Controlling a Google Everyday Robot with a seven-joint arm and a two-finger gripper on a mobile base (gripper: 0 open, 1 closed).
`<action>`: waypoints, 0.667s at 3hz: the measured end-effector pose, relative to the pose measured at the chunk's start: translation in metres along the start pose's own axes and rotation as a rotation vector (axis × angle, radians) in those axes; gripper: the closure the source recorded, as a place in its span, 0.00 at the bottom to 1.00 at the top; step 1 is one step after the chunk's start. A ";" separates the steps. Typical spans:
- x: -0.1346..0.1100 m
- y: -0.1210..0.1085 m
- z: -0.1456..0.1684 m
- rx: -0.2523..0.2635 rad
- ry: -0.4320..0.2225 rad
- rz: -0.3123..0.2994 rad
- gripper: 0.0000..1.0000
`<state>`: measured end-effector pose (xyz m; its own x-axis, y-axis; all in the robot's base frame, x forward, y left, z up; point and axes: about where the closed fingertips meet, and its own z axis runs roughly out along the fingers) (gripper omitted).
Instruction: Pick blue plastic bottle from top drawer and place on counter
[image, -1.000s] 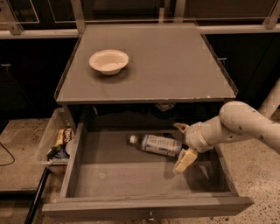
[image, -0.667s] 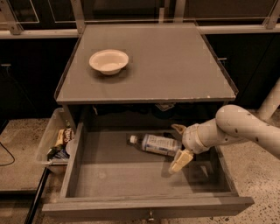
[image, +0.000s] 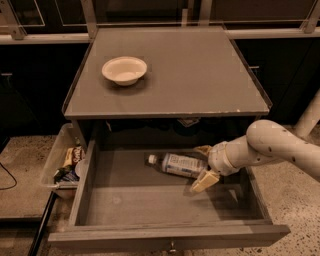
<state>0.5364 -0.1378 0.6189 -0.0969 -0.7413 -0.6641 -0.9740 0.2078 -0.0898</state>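
The blue plastic bottle (image: 176, 164) lies on its side on the floor of the open top drawer (image: 150, 205), white cap pointing left. My gripper (image: 202, 166) is inside the drawer at the bottle's right end, open, with one yellowish finger (image: 203, 150) behind the bottle's base and the other (image: 204, 182) in front of it. The fingers straddle the base; I cannot tell if they touch it. The grey counter (image: 200, 75) sits above the drawer.
A white bowl (image: 124, 70) stands on the counter's left part. A clear plastic bin of snacks (image: 64, 162) sits on the floor left of the drawer. My white arm (image: 285, 150) reaches in from the right.
My gripper has slid a little to the left, closer around the bottle's base. The bottle has not moved.
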 end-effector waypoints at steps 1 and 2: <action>0.000 0.000 0.000 0.000 0.000 0.000 0.42; 0.000 0.000 0.000 0.000 0.000 0.000 0.66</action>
<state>0.5364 -0.1378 0.6189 -0.0969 -0.7413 -0.6641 -0.9741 0.2077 -0.0897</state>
